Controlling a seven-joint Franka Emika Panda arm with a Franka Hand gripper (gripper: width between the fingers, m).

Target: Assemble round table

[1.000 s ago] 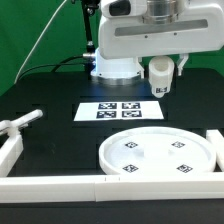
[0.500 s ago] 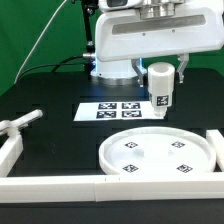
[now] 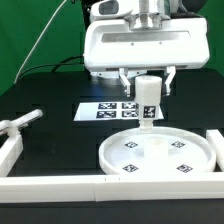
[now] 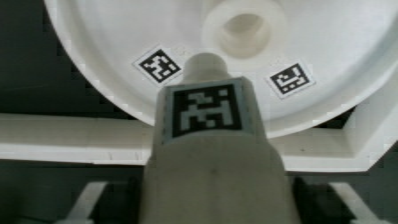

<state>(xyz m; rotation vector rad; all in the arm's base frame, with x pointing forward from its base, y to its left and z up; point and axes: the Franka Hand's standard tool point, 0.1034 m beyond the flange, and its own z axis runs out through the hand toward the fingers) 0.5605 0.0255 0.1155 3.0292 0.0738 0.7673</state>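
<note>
The large round rimmed disc (image 3: 160, 155) lies flat at the front right of the table, tags facing up. My gripper (image 3: 147, 88) is shut on the short thick cylinder leg (image 3: 147, 102) and holds it upright just above the disc's far rim. In the wrist view the tagged leg (image 4: 214, 150) fills the space between my fingers (image 4: 80, 203), its end pointing toward the disc (image 4: 143, 25) and its central socket (image 4: 242, 30). The cross-shaped foot is at the left edge of the exterior view.
The marker board (image 3: 103, 111) lies behind the disc. Long white border bars run along the front (image 3: 55, 185), the left (image 3: 18, 126) and the right (image 3: 213, 140). A black cable hangs at the back left.
My arm has come forward and down with the leg, from behind the marker board to the disc's far rim.
</note>
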